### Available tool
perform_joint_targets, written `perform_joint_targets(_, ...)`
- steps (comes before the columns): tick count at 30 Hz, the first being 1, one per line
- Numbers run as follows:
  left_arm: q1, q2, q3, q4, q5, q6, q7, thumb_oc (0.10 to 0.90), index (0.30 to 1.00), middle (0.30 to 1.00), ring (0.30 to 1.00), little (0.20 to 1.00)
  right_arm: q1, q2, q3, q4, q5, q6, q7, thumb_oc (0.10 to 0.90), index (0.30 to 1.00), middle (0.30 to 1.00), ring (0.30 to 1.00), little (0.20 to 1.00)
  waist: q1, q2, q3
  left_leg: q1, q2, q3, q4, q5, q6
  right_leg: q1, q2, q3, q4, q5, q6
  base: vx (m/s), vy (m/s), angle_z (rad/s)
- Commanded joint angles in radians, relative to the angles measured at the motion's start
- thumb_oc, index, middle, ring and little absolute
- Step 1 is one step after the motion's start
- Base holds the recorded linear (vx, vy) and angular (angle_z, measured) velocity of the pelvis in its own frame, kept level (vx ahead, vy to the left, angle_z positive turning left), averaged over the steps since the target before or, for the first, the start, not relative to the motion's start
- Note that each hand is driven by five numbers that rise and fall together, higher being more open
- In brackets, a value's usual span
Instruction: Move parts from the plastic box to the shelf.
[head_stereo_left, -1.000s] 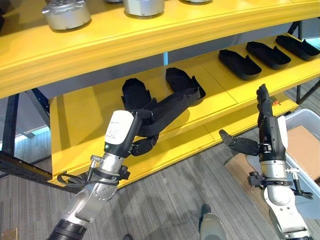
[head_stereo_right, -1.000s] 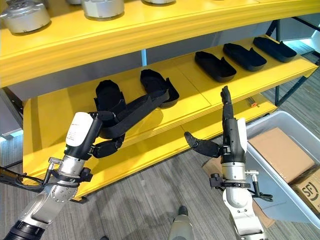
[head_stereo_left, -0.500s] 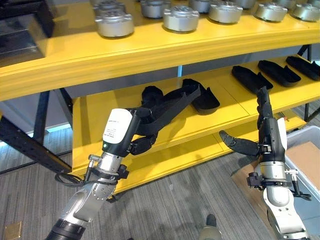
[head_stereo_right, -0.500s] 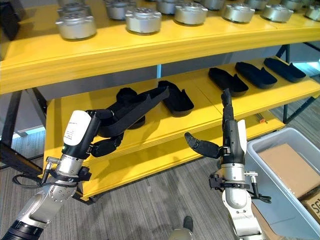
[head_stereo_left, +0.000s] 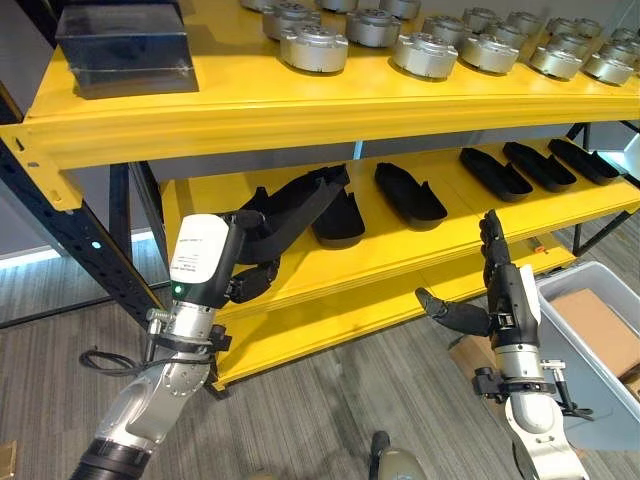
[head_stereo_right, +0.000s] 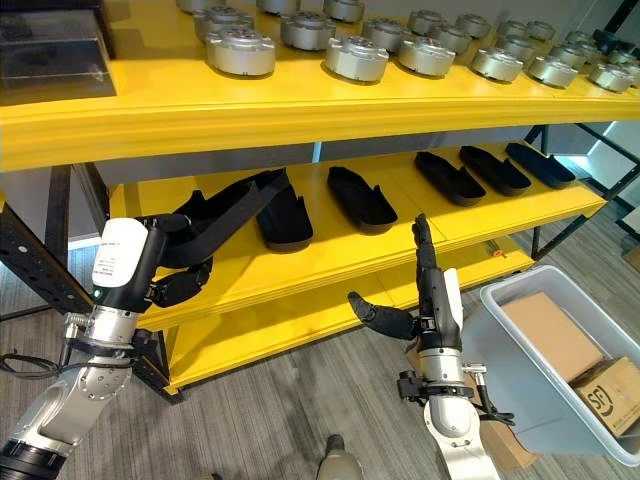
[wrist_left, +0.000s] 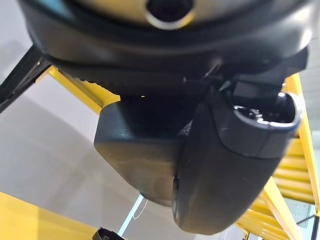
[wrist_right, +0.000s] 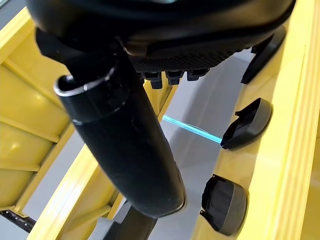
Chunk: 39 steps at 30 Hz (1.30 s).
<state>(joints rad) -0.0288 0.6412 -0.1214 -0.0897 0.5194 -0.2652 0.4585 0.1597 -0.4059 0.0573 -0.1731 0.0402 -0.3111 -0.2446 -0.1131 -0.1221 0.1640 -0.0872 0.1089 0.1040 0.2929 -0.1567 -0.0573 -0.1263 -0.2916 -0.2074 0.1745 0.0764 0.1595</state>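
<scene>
My left hand (head_stereo_left: 248, 281) is shut on a long black part (head_stereo_left: 292, 212), in front of the left end of the yellow middle shelf (head_stereo_left: 440, 235). The part slants up and its far end reaches over the shelf, next to a black part (head_stereo_left: 338, 216) lying there. Several more black parts (head_stereo_left: 408, 192) lie in a row along that shelf to the right. My right hand (head_stereo_left: 497, 291) is open in front of the shelf edge, fingers straight up and thumb (wrist_right: 125, 150) out, holding nothing. The grey plastic box (head_stereo_right: 500, 292) stands on the floor at the right.
Cardboard boxes (head_stereo_right: 548, 335) lie in the plastic box. The top shelf (head_stereo_left: 300, 105) carries several round silver parts (head_stereo_left: 314, 47) and a dark clear box (head_stereo_left: 122, 44) at its left. A dark shelf post (head_stereo_left: 60, 220) stands at the left. A lower yellow shelf (head_stereo_left: 330, 310) sits near the floor.
The whole picture has pulled back and up, so the camera moved; more of the top shelf shows. The left hand still holds the black part, the right hand stays open.
</scene>
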Motion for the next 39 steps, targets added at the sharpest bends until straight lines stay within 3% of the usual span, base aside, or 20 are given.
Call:
perform_joint_targets(1, -0.094, -0.012, 0.090, -0.163, -0.027, -0.079, 0.049, 0.400, 0.300, 0.300, 0.300, 0.300, -0.105, -0.049, -0.076, -0.066, 0.014, -0.085, 0.013, 0.900, 1.000, 1.000, 1.000, 1.000, -0.017, 0.018, -0.068, 0.126, -0.005, 0.005, -0.121, -0.017, 0.019, 0.017, 0.009, 0.021, 0.005, 0.012, 0.008, 0.13, -0.138, 0.16)
perform_joint_targets(10, -0.118, -0.025, 0.083, -0.157, -0.008, -0.045, 0.049, 0.400, 0.300, 0.300, 0.300, 0.300, -0.105, -0.050, -0.053, -0.069, 0.020, -0.074, 0.031, 0.900, 1.000, 1.000, 1.000, 1.000, -0.023, 0.031, -0.100, 0.173, 0.055, 0.015, -0.175, 0.012, -0.013, 0.042, 0.040, -0.001, 0.014, -0.040, 0.006, 0.07, -0.109, 0.04)
perform_joint_targets(24, -0.157, -0.079, 0.163, -0.006, 0.050, 0.073, 0.185, 0.400, 0.300, 0.300, 0.300, 0.300, -0.084, -0.057, -0.032, -0.053, 0.018, -0.056, 0.056, 0.900, 1.000, 1.000, 1.000, 1.000, -0.028, 0.050, -0.098, 0.192, 0.070, 0.038, -0.188, 0.017, -0.022, 0.027, 0.054, 0.022, 0.043, -0.063, 0.003, 0.03, -0.033, -0.05)
perform_joint_targets(39, -0.344, -0.094, 0.168, 0.262, -0.039, 0.180, 0.305, 0.400, 0.300, 0.300, 0.300, 0.300, -0.089, -0.081, 0.017, -0.050, 0.035, -0.045, 0.091, 0.900, 1.000, 1.000, 1.000, 1.000, -0.053, 0.037, -0.064, 0.148, 0.087, 0.048, -0.139, 0.006, -0.036, -0.021, 0.059, 0.042, 0.078, -0.074, 0.005, 0.01, -0.007, -0.03)
